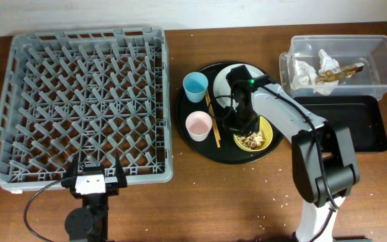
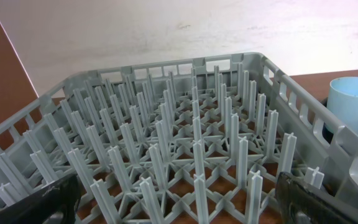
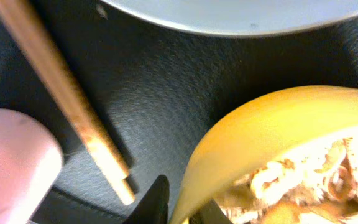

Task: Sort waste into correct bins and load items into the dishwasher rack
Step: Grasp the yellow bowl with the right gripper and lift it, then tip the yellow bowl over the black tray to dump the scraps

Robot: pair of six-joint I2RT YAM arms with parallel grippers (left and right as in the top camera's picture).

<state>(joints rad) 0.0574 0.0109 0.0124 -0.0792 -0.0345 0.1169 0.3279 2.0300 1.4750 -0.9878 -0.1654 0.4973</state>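
My right gripper (image 1: 242, 124) is down on the round black tray (image 1: 200, 149), shut on the left rim of the yellow bowl (image 1: 266, 131), one finger outside and one inside. The right wrist view shows the gripper (image 3: 182, 208) on the bowl (image 3: 260, 137), which holds brownish food scraps with rice (image 3: 303, 186). Beside it lie the chopsticks (image 1: 212, 124), the pinkish-white cup (image 1: 198, 125), the light blue cup (image 1: 195, 86) and the pale grey plate (image 1: 222, 79). My left gripper (image 1: 93, 176) is open and empty at the near edge of the dishwasher rack (image 1: 86, 33).
The clear tub (image 1: 381, 67) at the back right holds crumpled napkins (image 1: 306, 70) and a brown-and-white wrapper (image 1: 338, 72). The shallow black rectangular tray (image 1: 355, 121) lies just in front of it. A few rice grains are scattered on the table near the front.
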